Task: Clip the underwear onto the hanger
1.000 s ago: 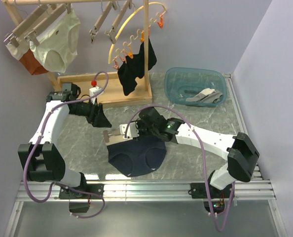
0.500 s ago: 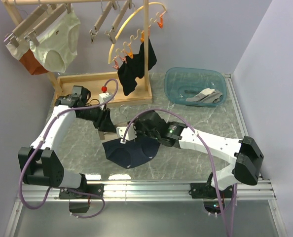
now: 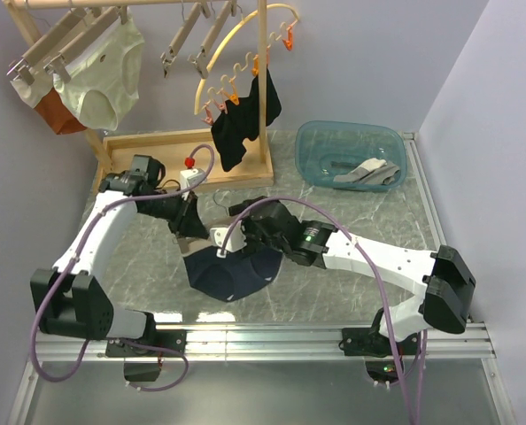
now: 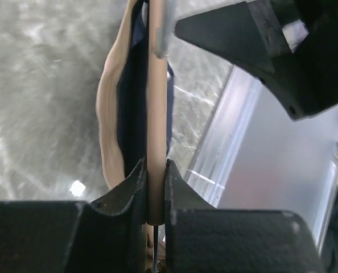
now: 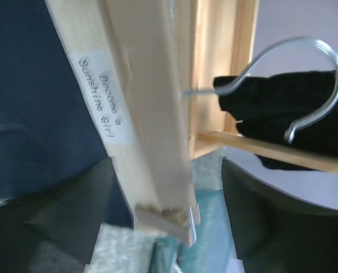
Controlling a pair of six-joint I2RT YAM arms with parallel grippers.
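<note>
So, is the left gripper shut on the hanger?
Shut: the left gripper has its fingers pressed against both sides of the hanger bar.

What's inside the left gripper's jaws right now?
The hanger, its wooden bar pinched by the left gripper. The underwear lies alongside it, tan waistband outermost. Whether any fabric is also caught is hidden by the fingers.

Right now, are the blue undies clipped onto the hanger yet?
Nearly. Done: the navy underwear hangs along the wooden hanger, its waistband against the bar. In hand: the left tool pinches the bar; the right tool stands open around it. Left: whether both ends are clipped isn't visible, so that needs checking.
</note>
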